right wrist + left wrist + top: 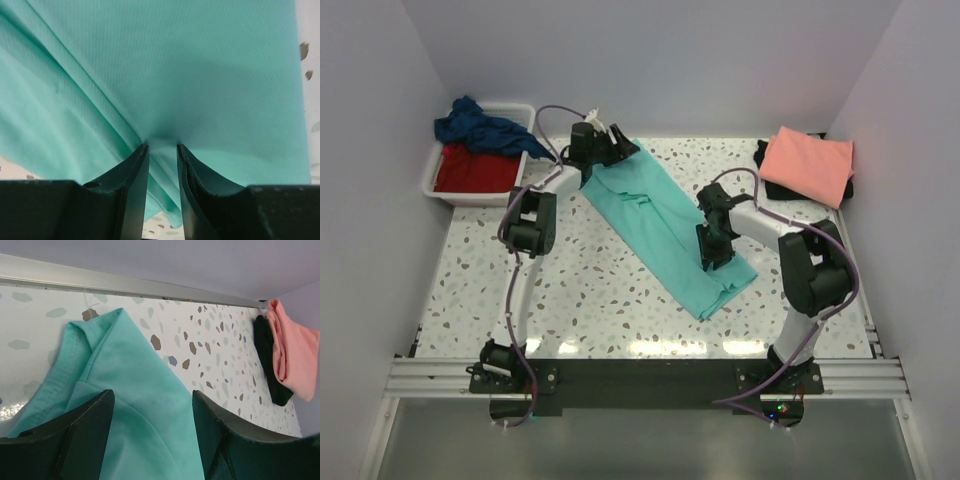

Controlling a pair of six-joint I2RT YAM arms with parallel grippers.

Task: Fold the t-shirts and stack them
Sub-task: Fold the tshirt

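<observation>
Teal shirt under 2 claws

Turquoise-teal t-shirt [670, 222] lies diagonally mid-table. Left gripper [612, 146] reaches to its far end, jaws wide, holding nothing. Right gripper [161, 150] points down near the shirt's near-right end, jaws narrow, holding nothing.

You see a turquoise-teal t-shirt [665, 225] on a white bench [590, 290] speckled with brown, grey and pale green chips. A salmon-pink shirt [807, 163] covers a black one [267, 365]; navy blue [480, 128] and red [472, 170] shirts fill the white tub [525, 110].
</observation>
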